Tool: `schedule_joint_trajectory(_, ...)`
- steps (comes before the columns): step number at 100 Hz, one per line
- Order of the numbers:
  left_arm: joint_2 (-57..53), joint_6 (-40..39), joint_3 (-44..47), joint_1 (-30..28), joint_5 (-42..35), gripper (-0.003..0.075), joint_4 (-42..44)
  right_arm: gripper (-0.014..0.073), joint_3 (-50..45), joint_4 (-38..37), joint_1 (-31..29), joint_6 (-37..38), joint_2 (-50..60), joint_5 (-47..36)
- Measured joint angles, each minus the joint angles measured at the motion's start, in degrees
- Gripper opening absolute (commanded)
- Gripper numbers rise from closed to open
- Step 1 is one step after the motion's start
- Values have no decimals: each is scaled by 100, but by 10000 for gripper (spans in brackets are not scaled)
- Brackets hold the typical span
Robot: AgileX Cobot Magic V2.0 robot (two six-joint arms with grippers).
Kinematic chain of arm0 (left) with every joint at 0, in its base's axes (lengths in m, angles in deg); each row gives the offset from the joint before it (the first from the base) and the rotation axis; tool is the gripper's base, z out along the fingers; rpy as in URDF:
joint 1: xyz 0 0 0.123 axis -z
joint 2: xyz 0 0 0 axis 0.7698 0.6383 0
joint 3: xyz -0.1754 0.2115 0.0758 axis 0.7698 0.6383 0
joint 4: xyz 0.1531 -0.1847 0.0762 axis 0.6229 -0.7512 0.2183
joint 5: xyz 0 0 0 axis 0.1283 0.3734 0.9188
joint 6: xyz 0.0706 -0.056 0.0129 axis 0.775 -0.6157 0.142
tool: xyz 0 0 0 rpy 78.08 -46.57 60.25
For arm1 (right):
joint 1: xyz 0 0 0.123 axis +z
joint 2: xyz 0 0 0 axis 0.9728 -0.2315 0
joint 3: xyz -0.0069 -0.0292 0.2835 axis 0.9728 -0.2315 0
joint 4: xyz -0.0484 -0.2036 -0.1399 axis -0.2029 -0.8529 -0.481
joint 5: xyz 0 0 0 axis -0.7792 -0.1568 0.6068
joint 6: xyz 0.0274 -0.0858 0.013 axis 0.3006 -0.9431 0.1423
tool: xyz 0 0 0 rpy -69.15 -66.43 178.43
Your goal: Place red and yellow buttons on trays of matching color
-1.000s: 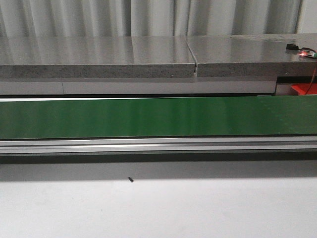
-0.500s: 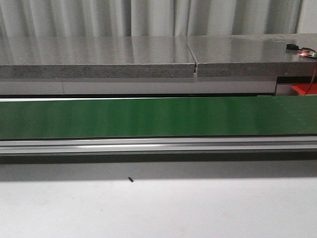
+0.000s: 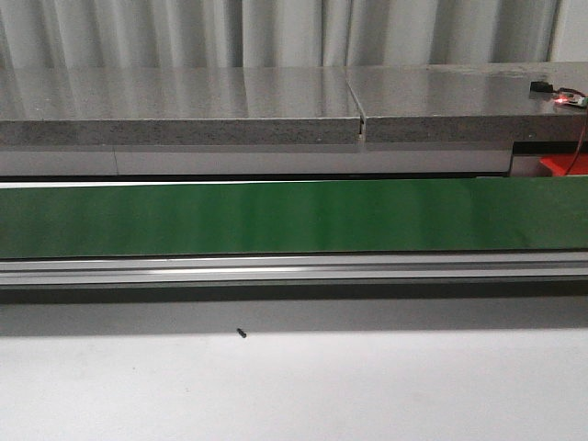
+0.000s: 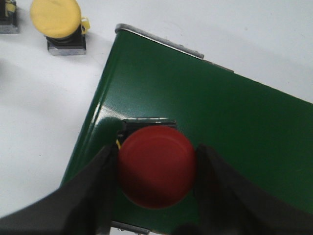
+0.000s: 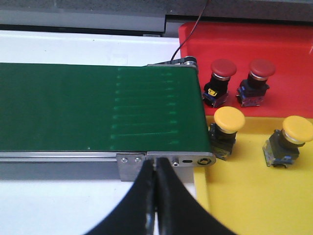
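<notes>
In the left wrist view my left gripper [image 4: 156,152] is shut on a red button [image 4: 157,169], one finger against each side of its cap, over the end of the green belt [image 4: 234,122]. A yellow button [image 4: 55,18] stands on the white table beyond the belt end. In the right wrist view my right gripper [image 5: 155,167] is shut and empty above the belt's metal end frame. Beside it, the red tray [image 5: 288,44] holds two red buttons [image 5: 222,68] [image 5: 261,68]. The yellow tray [image 5: 244,196] holds two yellow buttons [image 5: 230,119] [image 5: 297,128]. Neither gripper shows in the front view.
The green belt [image 3: 276,216] runs across the front view with nothing on it, an aluminium rail [image 3: 276,268] along its near side. A grey stone shelf [image 3: 184,106] lies behind it. A corner of the red tray [image 3: 562,165] shows at the right.
</notes>
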Motion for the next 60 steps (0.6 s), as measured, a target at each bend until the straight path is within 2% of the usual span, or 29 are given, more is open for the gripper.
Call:
schedule_joint_trajectory(20, 16, 0, 43, 14, 51, 155, 0, -67, 0, 0, 0, 0, 0, 0)
schedule_joint_trajectory(27, 39, 0, 43, 14, 72, 227, 0, -67, 0, 0, 0, 0, 0, 0)
schedule_joint_trajectory(40, 63, 0, 43, 14, 85, 477, 0, -67, 0, 0, 0, 0, 0, 0)
schedule_joint_trajectory(44, 63, 0, 43, 14, 85, 518, 0, -67, 0, 0, 0, 0, 0, 0)
schedule_joint_trajectory(49, 63, 0, 43, 14, 85, 540, 0, -67, 0, 0, 0, 0, 0, 0)
schedule_joint_trajectory(60, 63, 0, 43, 14, 85, 532, -10, -67, 0, 0, 0, 0, 0, 0)
